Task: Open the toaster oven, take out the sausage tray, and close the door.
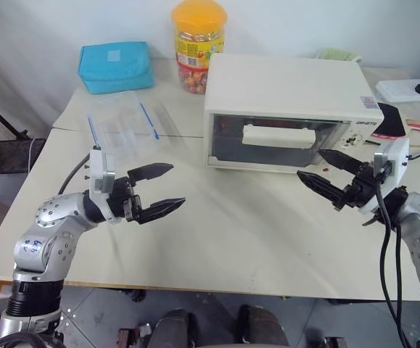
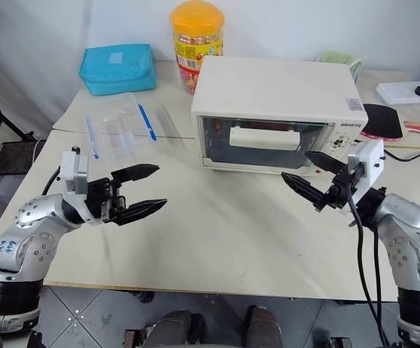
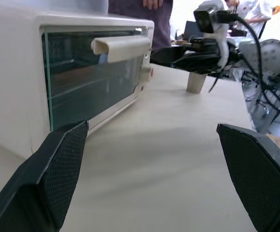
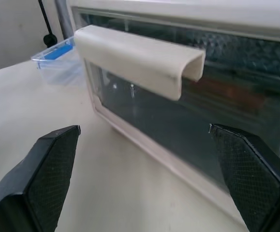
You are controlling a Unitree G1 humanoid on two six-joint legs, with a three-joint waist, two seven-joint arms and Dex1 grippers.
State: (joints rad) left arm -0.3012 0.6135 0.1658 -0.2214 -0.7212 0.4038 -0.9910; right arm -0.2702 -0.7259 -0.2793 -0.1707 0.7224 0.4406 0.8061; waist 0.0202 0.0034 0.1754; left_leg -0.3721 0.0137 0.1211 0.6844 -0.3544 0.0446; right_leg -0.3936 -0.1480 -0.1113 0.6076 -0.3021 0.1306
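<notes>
The cream-white toaster oven (image 1: 289, 87) stands at the back of the table, right of centre. Its dark glass door (image 1: 228, 141) is shut, with the white bar handle (image 1: 278, 135) across the glass. The sausage tray is hidden behind the glass. My left gripper (image 1: 176, 185) hovers open over the table to the left, well short of the oven and pointing toward it. Open too, my right gripper (image 1: 310, 164) hangs just in front of the oven's right front corner, empty. In the right wrist view the handle (image 4: 140, 60) lies close ahead of the open fingers.
A clear plastic box with blue clips (image 1: 122, 119) lies left of the oven. Behind it sit a blue pouch (image 1: 115, 67) and an orange-lidded jar (image 1: 197, 43). Small items and a cable (image 1: 402, 116) crowd the right edge. A person (image 3: 140, 7) stands beyond the table.
</notes>
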